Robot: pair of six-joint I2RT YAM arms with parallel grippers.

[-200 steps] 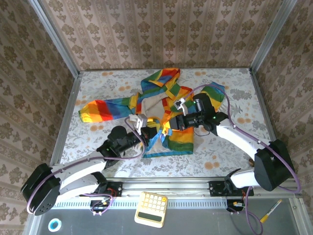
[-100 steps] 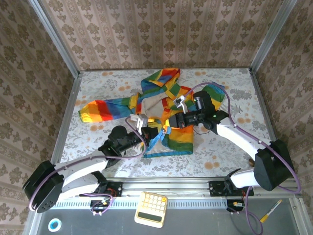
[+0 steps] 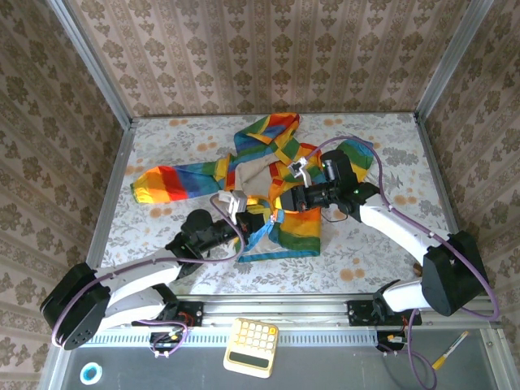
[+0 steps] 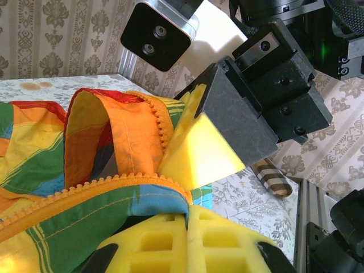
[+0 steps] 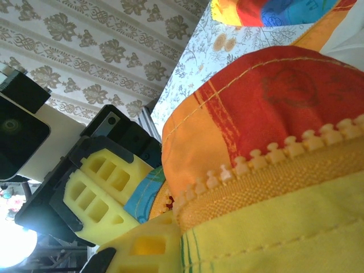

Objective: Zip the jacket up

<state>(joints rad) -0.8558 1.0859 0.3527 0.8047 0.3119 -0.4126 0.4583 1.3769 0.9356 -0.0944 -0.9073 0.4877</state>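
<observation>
Rainbow-striped jacket [image 3: 272, 136], orange zipper [image 4: 159, 122], white table [image 3: 382, 244] with tan floral print.

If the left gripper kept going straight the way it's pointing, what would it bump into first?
The left gripper is shut on the jacket at its zipper edge. Straight ahead, the right gripper, also pinching the jacket, looks like the first thing, very close.

Jacket [image 4: 114, 136] largely beyond wrist-view edges

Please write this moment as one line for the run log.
left gripper: shut on jacket at zipper edge | right gripper: shut on jacket at zipper edge | zipper: not joined, front open
</observation>
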